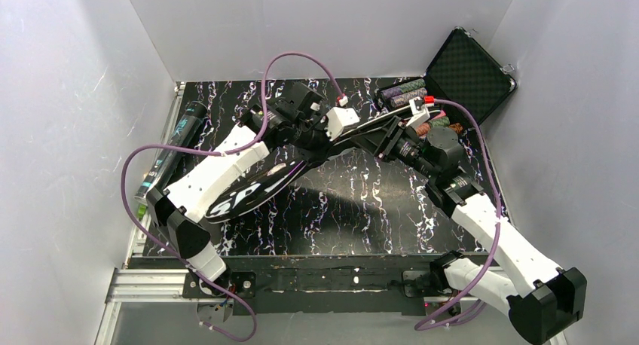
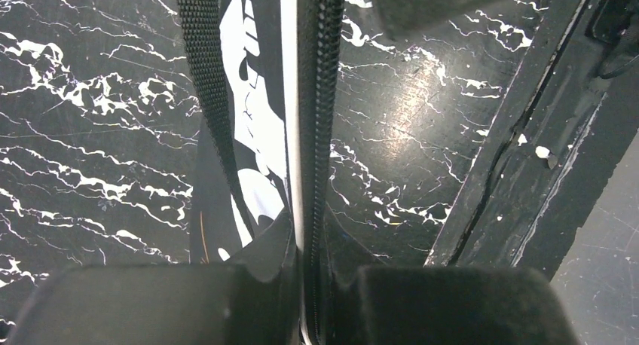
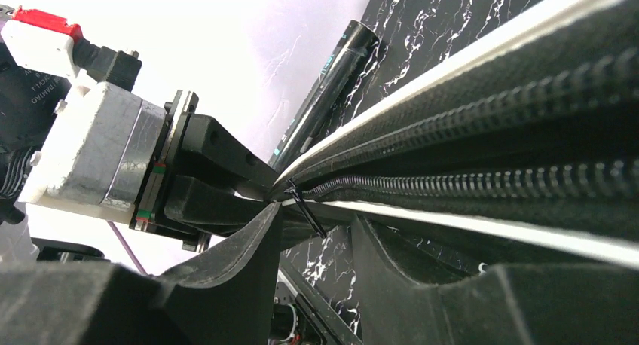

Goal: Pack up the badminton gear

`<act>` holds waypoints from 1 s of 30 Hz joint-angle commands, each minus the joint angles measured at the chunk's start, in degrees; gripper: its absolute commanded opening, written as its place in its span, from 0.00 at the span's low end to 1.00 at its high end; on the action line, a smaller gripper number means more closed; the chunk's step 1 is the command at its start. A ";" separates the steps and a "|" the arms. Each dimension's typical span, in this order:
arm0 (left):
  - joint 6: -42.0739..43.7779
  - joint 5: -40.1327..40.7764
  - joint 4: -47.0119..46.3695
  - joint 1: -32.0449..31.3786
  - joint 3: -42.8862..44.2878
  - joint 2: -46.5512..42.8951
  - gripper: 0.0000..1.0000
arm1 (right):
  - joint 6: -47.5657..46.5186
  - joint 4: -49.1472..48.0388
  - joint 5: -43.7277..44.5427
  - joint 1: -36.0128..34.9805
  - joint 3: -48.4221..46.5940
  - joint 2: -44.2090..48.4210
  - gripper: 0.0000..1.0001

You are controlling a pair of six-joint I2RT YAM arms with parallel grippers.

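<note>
The long black racket bag [image 1: 245,194] with white "SP" lettering lies slanted across the marbled table, its narrow end raised toward the back right. My left gripper [image 1: 320,138] is shut on the bag's zip edge [image 2: 316,96], which runs straight up from between its fingers [image 2: 422,307]. My right gripper [image 1: 380,141] reaches in from the right, open. Its fingertips [image 3: 264,224] stand apart under the zip, and the small black zip pull [image 3: 305,209] hangs in the gap. The black teal-printed tube [image 1: 167,153] lies along the left wall, and its length [image 3: 324,96] shows in the right wrist view.
An open black hard case [image 1: 471,70] with coloured poker chips [image 1: 407,95] stands at the back right, just behind my right wrist. White walls close in on three sides. The metal rail [image 1: 301,281] with both arm bases runs along the near edge.
</note>
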State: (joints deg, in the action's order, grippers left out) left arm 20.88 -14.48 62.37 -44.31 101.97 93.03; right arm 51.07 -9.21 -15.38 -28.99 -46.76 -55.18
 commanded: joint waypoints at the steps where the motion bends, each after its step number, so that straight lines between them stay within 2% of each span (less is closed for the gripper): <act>1: 1.17 -6.56 -1.23 -0.25 2.54 -3.35 0.00 | 0.16 -2.48 0.32 -0.03 -2.90 -0.83 0.39; 6: 1.44 -6.44 -1.18 -0.25 1.64 -3.64 0.00 | 0.35 -2.99 -0.21 0.00 -3.10 -0.85 0.24; 11: 1.44 -5.87 -1.53 -0.26 0.46 -4.07 0.00 | -0.31 -1.71 -0.19 0.04 -3.82 -0.04 0.01; 21: 3.84 -2.20 -2.59 0.75 -4.12 -5.90 0.00 | -3.75 7.37 -0.84 1.85 -5.91 4.80 0.01; 30: 5.15 -0.21 -3.21 1.97 -7.68 -7.99 0.00 | -6.92 17.44 -2.31 7.75 -7.94 8.53 0.01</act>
State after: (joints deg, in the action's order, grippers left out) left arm 24.45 -15.42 60.75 -43.55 95.07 89.52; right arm 47.07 6.09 -17.93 -24.34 -50.43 -49.12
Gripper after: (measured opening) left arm 0.055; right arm 0.028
